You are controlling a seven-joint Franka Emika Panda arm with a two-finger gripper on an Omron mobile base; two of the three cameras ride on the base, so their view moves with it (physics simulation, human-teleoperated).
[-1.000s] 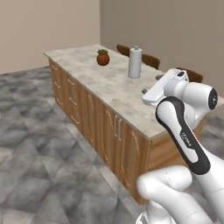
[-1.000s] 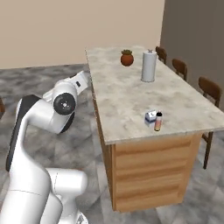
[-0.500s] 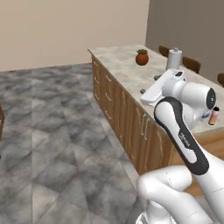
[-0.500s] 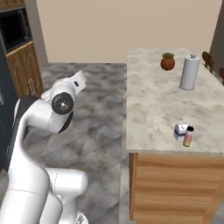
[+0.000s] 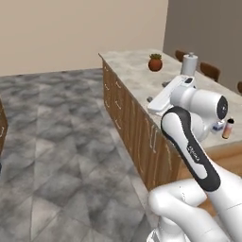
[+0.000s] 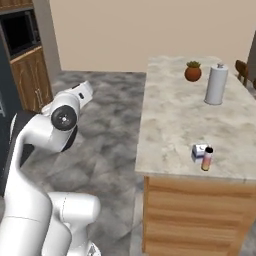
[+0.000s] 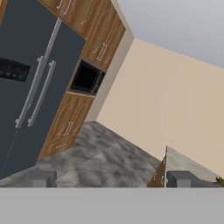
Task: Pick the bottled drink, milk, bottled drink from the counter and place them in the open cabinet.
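A: Where are the things to be picked up?

B: A bottled drink point(image 6: 207, 158) with an orange-brown bottom and a black cap is seen near the front edge of the counter point(image 6: 170, 120). The milk point(image 6: 199, 151) is just beside it, maybe touching. Only one bottle can be made out there. From the left side, the same bottle point(image 5: 228, 128) is seen past the arm.

A: And the gripper?

B: The gripper point(image 7: 109, 178) is held up off the counter and pointed out into the room, at a dark fridge point(image 7: 26, 87) and wood cupboards point(image 7: 89, 35). Its two finger tips point(image 7: 41, 178) are spread wide apart, and nothing is seen between them.

A: How will the bottle feel when it is grabbed?

B: It is likely to be light and hard, but smooth and round, so it could slip or be tipped over. It is best taken around the middle, below the cap, from the side away from the milk.

A: And the milk?

B: The carton is likely to be light and a bit soft. Its flat sides should be squeezed gently, not the pointed top.

A: What else is on the counter?

B: A grey canister point(image 6: 216, 84) and a small potted plant point(image 6: 192, 71), well apart from the drinks.
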